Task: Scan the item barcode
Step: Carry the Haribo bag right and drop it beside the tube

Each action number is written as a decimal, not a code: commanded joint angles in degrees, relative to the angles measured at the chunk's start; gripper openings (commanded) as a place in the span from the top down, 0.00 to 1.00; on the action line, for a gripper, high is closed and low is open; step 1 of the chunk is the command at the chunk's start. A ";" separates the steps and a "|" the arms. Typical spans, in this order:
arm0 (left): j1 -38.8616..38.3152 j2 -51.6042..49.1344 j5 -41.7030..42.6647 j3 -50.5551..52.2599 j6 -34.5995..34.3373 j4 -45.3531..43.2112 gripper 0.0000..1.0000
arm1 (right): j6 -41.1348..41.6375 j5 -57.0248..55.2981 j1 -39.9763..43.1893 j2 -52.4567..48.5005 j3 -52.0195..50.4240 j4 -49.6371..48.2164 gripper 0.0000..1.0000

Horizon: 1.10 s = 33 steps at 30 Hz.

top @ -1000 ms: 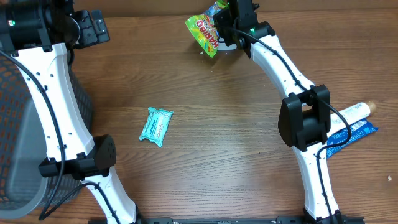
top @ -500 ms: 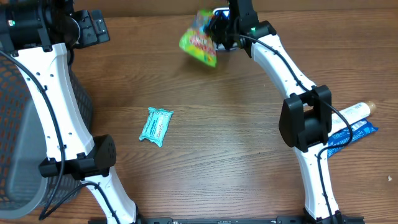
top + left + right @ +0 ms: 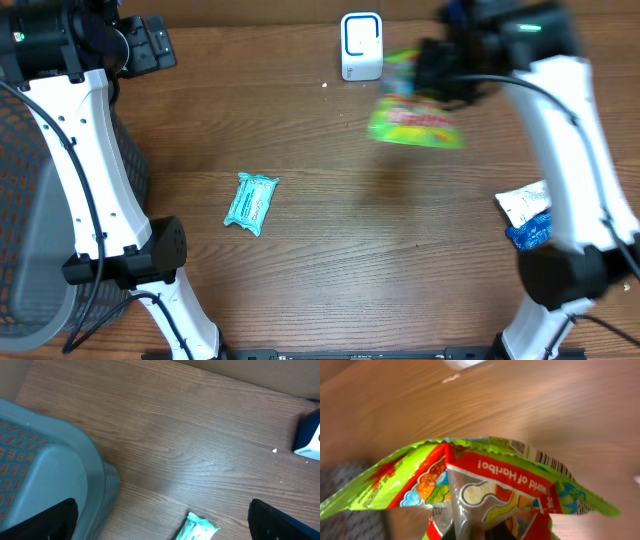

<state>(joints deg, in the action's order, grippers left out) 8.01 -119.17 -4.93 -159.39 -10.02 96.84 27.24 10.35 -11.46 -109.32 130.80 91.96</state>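
The right pincer is shut tight on the top of the sweet bag and holds it up in the air over the far right part of the worktop. The scanner is a small white box with round corners. It stands at the far edge, near the bag, a little to its left and farther back. So the bag has to go left and far to meet it. The right arm is the nearer one.

From above, the bag's long side runs left to right. It is thin, shiny, crinkly plastic, green and red, with a zigzag edge. It looks soft and floppy, so I think it may swing. The barcode is a strip of black lines by the bag's edge. I cannot tell which way it faces from the scanner.

The left pincer is wide open and holds nothing, far left, just right of the grey basket. A small teal packet lies flat in the middle.
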 commanded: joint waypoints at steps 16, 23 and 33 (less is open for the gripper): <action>0.17 -0.52 0.31 0.02 1.05 -0.04 0.00 | 14.75 -18.78 22.51 -0.85 -37.77 -22.88 0.96; 0.17 -0.52 0.31 0.02 1.05 -0.04 0.00 | 12.50 -17.77 25.75 -0.83 -42.23 -27.89 0.12; 0.17 -0.52 0.31 0.02 1.05 -0.04 0.00 | -6.43 4.68 24.11 0.79 -32.11 -24.52 0.00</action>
<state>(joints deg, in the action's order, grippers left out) 8.01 -119.17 -4.91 -159.39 -10.02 96.86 30.55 2.22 14.17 -111.46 92.42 67.20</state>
